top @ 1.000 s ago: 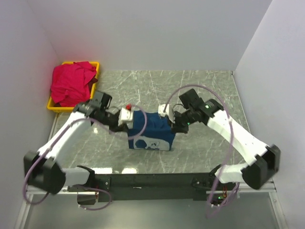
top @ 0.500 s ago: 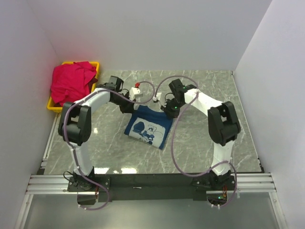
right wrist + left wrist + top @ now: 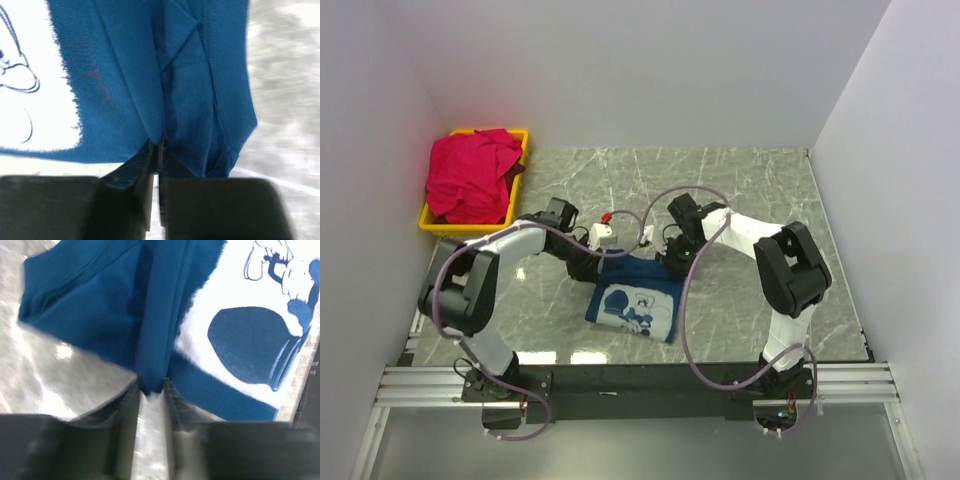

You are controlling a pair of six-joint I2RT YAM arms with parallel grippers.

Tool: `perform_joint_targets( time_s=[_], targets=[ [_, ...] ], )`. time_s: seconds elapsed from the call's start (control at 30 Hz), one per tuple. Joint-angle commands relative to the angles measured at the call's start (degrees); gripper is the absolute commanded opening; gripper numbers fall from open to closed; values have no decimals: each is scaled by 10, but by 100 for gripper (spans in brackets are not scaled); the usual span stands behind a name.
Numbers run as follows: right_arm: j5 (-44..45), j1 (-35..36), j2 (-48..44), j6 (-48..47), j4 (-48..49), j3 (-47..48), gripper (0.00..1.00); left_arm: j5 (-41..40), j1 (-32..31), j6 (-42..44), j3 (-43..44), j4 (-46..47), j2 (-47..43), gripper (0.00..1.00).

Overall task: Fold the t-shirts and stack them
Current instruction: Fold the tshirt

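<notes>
- Blue shirt (image 3: 632, 300) lies on the grey marble table (image 3: 760, 190), in the middle part toward the front, between the two arms.
- Its upper side shows a big white print (image 3: 635, 303) with a cartoon figure drawn in dark blue.
- The left gripper (image 3: 596, 263) is down low at the far left corner of this shirt. In the left wrist view its fingers (image 3: 125, 410) are slightly open around a raised fold of the blue cloth, and the thick fold stands between them.
- The right gripper (image 3: 672, 262) is down low at the far right corner. In the right wrist view its fingers (image 3: 135, 170) are pressed almost together, with a thin ridge of blue cloth pinched at the tips.
- Between the two grippers the far edge of the shirt looks a little bunched, while the near part with the print lies flat on the table.
- The pink shirt (image 3: 470, 180) is a crumpled heap in the yellow bin (image 3: 438, 226), which stands at the far left corner of the table, well apart from the blue shirt. The heap rises above the rim of the bin.
</notes>
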Motion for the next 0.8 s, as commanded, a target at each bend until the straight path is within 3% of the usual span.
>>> perform_joint_targets(
  time_s=[0.0, 0.07, 0.17, 0.3, 0.4, 0.53, 0.67, 0.77],
  targets=[
    [-22, 5, -37, 12, -45, -25, 13, 12, 3, -2, -21, -23, -53, 34],
    [-59, -7, -56, 32, -64, -19, 28, 12, 5, 8, -17, -32, -66, 43],
    [-132, -50, -86, 77, -81, 16, 40, 43, 4, 15, 2, -38, -96, 52],
    [-238, -97, -70, 164, -89, 113, 38, 53, -39, 16, 16, 23, -125, 59],
    [-269, -96, -32, 244, -58, 139, 31, 58, -70, 48, 51, 36, -77, 59],
    [-278, -92, 11, 348, 14, 139, 25, 65, -90, 83, 135, 16, 1, 60],
    [-283, -85, 50, 404, 72, 144, 23, 60, -101, 110, 160, 34, 41, 60],
    [-281, -74, 84, 428, 89, 159, 22, 68, -113, 129, 191, -7, 77, 59]
  ],
)
